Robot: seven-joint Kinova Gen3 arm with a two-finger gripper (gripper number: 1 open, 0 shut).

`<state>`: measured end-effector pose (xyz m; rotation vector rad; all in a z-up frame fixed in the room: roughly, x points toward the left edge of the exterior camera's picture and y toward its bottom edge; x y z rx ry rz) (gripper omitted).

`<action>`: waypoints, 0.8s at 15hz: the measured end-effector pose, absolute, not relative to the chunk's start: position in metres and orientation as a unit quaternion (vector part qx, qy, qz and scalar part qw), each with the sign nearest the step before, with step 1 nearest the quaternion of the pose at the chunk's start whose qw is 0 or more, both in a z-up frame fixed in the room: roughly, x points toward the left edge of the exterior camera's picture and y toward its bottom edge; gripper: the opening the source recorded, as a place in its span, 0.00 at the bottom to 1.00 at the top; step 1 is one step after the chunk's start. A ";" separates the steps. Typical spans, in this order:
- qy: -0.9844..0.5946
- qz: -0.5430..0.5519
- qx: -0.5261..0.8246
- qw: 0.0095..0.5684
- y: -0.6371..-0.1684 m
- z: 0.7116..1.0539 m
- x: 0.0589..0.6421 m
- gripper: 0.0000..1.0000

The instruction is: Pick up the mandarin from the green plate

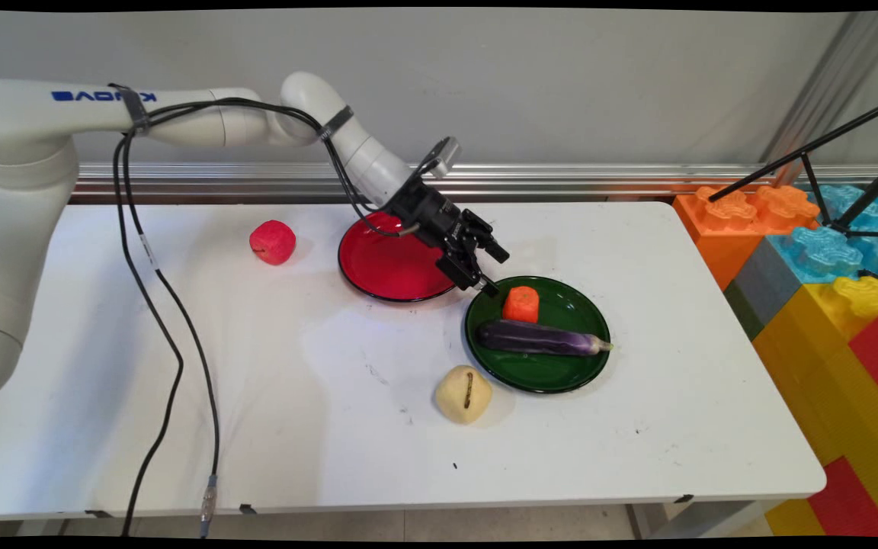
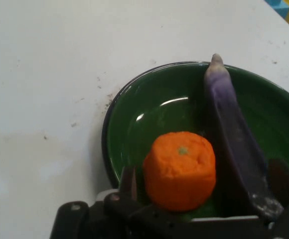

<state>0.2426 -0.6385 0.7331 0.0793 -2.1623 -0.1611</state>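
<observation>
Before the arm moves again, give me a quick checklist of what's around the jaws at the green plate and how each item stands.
1. Black two-finger gripper open, jaws standing apart: ok.
2. Orange carrot chunk sits just ahead of the jaws, not yet squeezed: ok.
3. Long purple eggplant lies beside the carrot chunk, also ahead of the jaws in the hand view: not ok.
4. Both lie on the round green plate: ok.
5. Whether the fingertips touch the green plate: cannot tell.
6. Round red plate sits bare behind the gripper; the pale yellow potato and the red apple lie apart on the white table: ok.
</observation>
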 end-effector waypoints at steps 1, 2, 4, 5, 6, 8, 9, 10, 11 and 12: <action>-0.882 -0.065 0.031 0.466 -0.639 0.730 0.241 1.00; -0.882 -0.065 0.029 0.466 -0.639 0.727 0.239 1.00; -0.883 -0.065 0.027 0.465 -0.638 0.723 0.237 1.00; -0.883 -0.064 0.026 0.465 -0.638 0.721 0.235 1.00; -0.883 -0.064 0.024 0.465 -0.638 0.720 0.233 1.00; -0.883 -0.063 0.022 0.465 -0.637 0.717 0.230 1.00; -0.883 -0.063 0.021 0.465 -0.637 0.715 0.228 1.00; -0.882 -0.063 0.019 0.466 -0.637 0.713 0.225 1.00; -0.882 -0.062 0.017 0.466 -0.636 0.712 0.222 1.00; -0.882 -0.062 0.016 0.467 -0.636 0.710 0.220 1.00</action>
